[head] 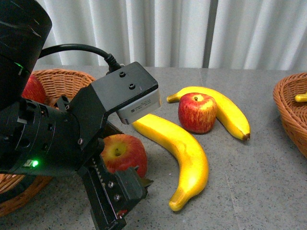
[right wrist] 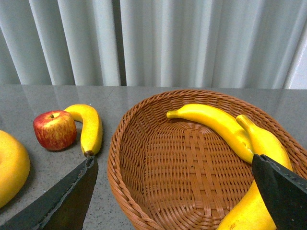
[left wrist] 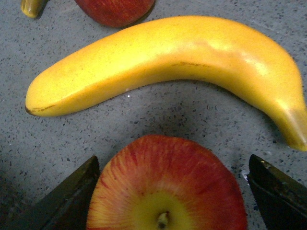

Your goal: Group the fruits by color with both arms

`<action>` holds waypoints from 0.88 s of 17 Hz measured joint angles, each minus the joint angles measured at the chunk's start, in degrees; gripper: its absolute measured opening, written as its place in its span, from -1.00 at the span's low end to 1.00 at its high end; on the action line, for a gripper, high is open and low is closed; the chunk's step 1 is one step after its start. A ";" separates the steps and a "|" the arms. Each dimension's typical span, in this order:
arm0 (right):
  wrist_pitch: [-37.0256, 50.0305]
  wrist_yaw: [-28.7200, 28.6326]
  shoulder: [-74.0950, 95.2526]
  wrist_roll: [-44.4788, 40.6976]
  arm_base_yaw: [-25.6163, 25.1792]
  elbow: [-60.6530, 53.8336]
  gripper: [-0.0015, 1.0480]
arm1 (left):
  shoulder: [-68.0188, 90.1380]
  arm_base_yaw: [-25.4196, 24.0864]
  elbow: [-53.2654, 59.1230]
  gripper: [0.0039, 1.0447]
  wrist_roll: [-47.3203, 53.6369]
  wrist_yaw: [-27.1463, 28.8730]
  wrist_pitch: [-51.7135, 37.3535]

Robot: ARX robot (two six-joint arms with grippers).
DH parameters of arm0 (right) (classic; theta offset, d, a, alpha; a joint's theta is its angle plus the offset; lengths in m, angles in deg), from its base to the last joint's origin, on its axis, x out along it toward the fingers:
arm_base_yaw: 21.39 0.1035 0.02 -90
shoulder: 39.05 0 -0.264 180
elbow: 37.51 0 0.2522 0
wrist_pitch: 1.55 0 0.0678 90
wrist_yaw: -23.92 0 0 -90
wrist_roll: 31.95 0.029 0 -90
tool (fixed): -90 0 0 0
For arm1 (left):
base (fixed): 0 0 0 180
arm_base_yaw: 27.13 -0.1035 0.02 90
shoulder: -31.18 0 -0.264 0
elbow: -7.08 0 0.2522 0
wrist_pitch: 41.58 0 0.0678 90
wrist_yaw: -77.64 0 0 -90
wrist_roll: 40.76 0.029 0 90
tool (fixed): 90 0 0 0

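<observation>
Right gripper [right wrist: 172, 194]: open, empty, over the banana basket [right wrist: 120, 158]. Left gripper [left wrist: 170, 201]: open, jaws astride the near apple [left wrist: 165, 184], which sits on the table [left wrist: 201, 112] beside a banana [left wrist: 168, 57]. Apple glossy, rigid, probably light. Grip across its widest sides. Contact unclear.

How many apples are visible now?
3. One apple lies in the left basket; one sits between the fingers of the left pincer; one is beside the far banana. The arm may hide others.
</observation>
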 joint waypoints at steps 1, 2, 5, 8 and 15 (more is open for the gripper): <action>0.00 0.00 0.00 0.00 0.00 0.00 0.87 | 0.42 -0.33 -0.02 0.49 0.39 -0.07 -0.39; 0.00 0.00 0.00 0.00 0.00 0.00 0.87 | 0.44 -0.55 -0.11 0.34 0.44 0.04 -0.42; 0.00 0.00 0.00 0.00 0.00 0.00 0.87 | -0.02 -0.31 -0.11 0.29 0.31 0.72 -0.52; 0.00 0.00 0.00 0.00 0.00 0.00 0.87 | -7.61 -0.68 -1.55 0.28 -2.62 5.01 -1.84; 0.00 0.00 0.00 0.00 0.00 0.00 0.87 | -12.61 -21.46 -8.24 0.28 -19.41 17.07 -5.40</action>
